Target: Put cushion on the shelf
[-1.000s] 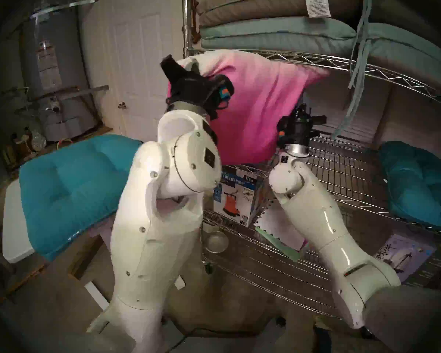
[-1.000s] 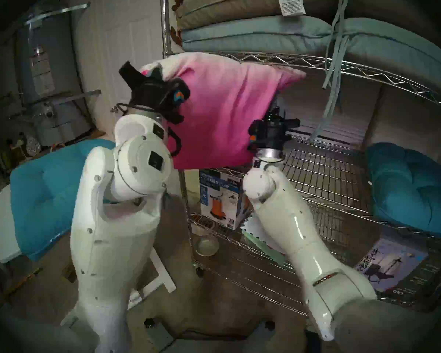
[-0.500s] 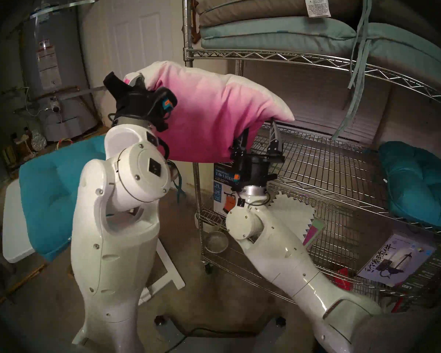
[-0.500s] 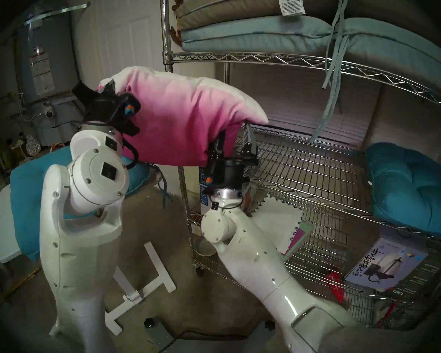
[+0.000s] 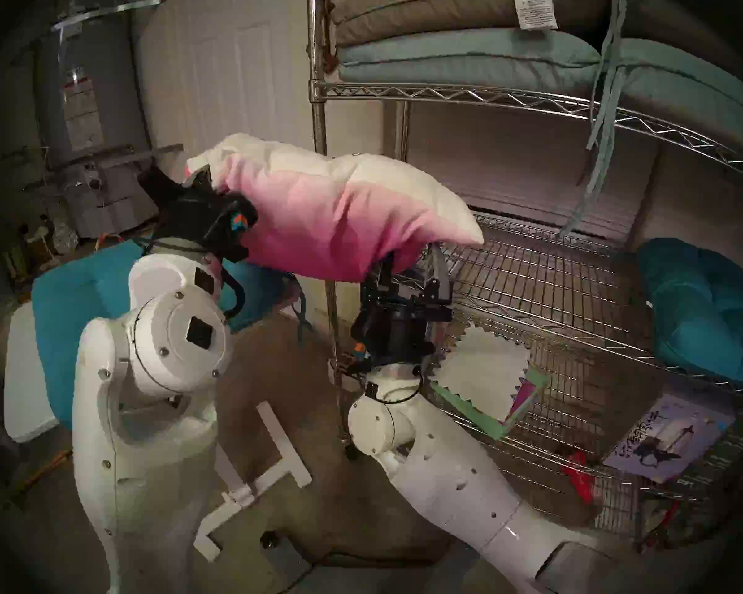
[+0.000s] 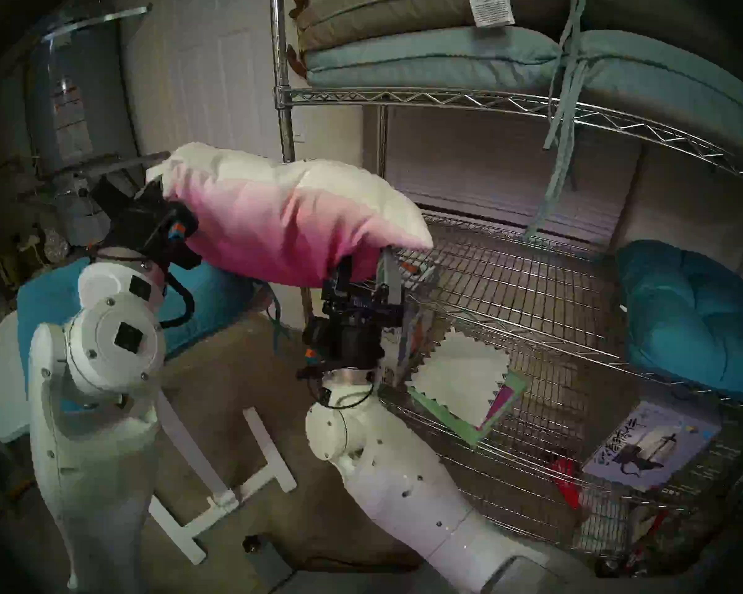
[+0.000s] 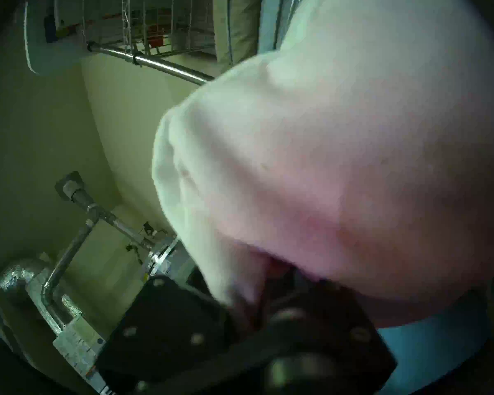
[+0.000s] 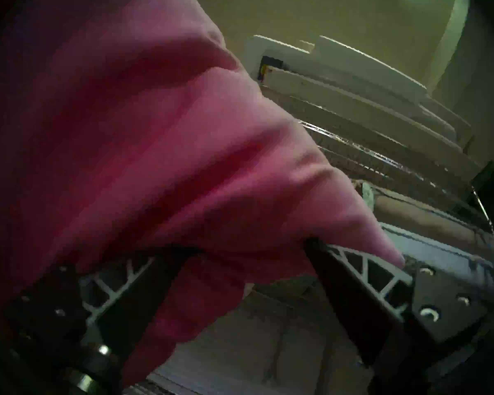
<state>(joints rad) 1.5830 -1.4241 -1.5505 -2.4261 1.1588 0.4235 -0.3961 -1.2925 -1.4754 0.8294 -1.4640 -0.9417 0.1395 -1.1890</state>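
The left pincer (image 5: 207,181) is pinched tight on the cushion's (image 5: 339,220) upper-left corner, out over the teal seat cushion (image 5: 82,314) on the small white counter (image 5: 22,387). From that corner the cushion runs rightward with its long axis close to level, pink side toward the head cameras, white side up, its free right corner reaching over the front-left end of the shelf's (image 5: 532,280) middle tier without resting on it, as far as I can judge. Under that right end stands the right pincer (image 5: 412,263), pointing steeply up with its jaws spread; in the right wrist view pink fabric sags between the fingers (image 8: 362,274) but is not squeezed. So the cushion is held by the left pincer and propped from below by the right one. The bare tier lies to the right of and beyond it, and the right pincer is the nearer one to that tier. I judge that the coming move turns on carrying the cushion rightward along its own axis.
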